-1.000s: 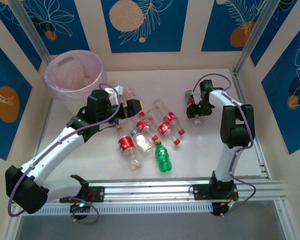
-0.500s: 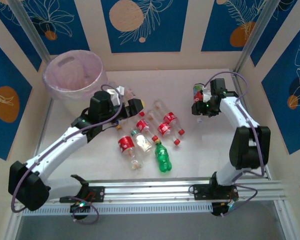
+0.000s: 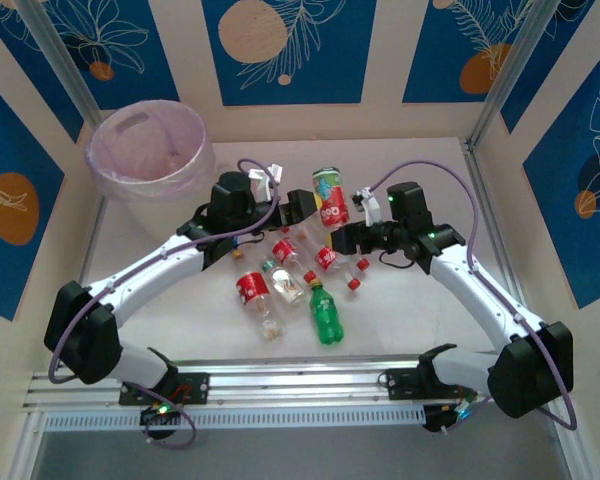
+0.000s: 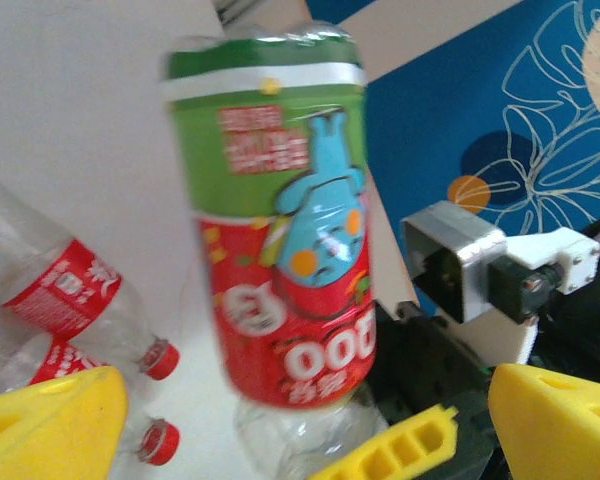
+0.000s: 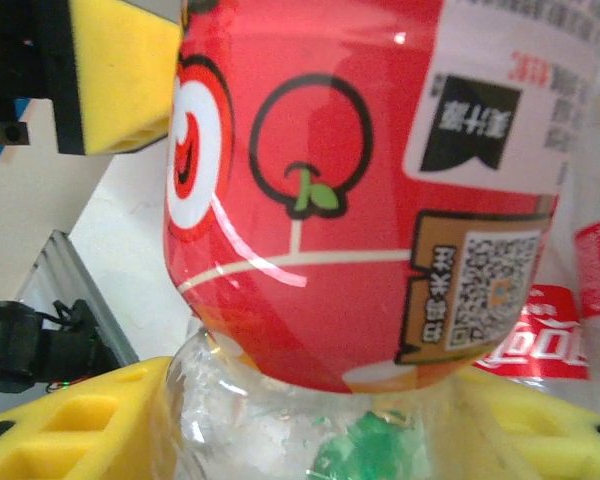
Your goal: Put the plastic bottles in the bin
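Observation:
A plastic bottle with a red and green label hangs above the table's middle. My right gripper is shut on its clear neck end, and both yellow pads press on it. My left gripper stands open beside the same bottle, with its yellow fingers wide apart on either side and not touching. Several red-labelled bottles and a green one lie below. The pale pink bin stands at the far left.
More red-capped bottles lie on the white table under the grippers. Patterned blue and cream walls close the back and sides. An aluminium rail runs along the near edge by the arm bases.
My right arm swung from the far right to the centre, carrying the red and green bottle. My left gripper moved right to meet it and opened wider.

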`<state>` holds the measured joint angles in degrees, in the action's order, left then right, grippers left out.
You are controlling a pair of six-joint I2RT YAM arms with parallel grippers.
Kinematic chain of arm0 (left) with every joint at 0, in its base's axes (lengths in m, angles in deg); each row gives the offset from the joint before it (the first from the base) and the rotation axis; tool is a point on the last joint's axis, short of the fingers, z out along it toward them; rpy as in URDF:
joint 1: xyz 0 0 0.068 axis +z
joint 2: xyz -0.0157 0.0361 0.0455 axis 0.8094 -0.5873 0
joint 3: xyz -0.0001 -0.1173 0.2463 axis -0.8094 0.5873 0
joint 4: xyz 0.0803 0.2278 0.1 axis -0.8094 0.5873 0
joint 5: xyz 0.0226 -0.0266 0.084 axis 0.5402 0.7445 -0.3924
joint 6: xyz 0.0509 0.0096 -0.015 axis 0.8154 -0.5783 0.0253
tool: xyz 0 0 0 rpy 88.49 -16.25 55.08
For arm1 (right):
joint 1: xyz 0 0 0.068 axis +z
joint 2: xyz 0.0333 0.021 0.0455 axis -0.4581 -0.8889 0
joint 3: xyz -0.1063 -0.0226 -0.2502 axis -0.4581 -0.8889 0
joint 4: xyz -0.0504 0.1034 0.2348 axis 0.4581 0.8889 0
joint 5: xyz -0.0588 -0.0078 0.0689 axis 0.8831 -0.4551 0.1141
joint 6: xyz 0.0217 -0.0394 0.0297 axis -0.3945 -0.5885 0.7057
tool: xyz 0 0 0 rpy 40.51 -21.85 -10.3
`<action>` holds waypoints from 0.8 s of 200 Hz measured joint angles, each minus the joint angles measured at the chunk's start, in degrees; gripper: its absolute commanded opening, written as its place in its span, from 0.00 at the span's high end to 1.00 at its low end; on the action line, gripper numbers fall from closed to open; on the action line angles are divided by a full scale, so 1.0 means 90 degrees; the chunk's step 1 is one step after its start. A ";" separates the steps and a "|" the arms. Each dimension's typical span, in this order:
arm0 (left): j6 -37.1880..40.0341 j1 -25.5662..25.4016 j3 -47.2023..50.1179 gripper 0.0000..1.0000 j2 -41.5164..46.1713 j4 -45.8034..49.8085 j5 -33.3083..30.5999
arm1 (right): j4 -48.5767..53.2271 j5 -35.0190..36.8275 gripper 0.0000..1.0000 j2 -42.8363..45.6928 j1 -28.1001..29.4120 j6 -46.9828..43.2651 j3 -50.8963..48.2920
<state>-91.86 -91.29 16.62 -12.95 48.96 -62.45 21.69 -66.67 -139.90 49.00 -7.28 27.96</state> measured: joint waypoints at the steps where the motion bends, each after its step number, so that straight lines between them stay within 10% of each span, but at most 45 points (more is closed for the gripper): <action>1: 0.0002 -0.0005 0.0000 0.08 0.0000 -0.0005 0.0002 | -0.0015 -0.0017 0.48 -0.0005 0.0019 0.0007 0.0000; 52: 0.0053 -0.0061 -0.0029 0.08 -0.0085 0.0085 -0.0134 | -0.0818 -0.0435 0.48 -0.0311 0.0449 0.0340 -0.0002; 160: 0.0039 -0.0041 -0.0022 0.42 -0.0182 0.0260 -0.0583 | -0.1093 -0.0488 0.40 -0.0680 0.0658 0.0478 0.0141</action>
<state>-91.51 -91.66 16.43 -14.59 51.30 -67.69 11.86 -71.06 -146.02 54.92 -2.97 29.23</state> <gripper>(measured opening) 0.596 0.571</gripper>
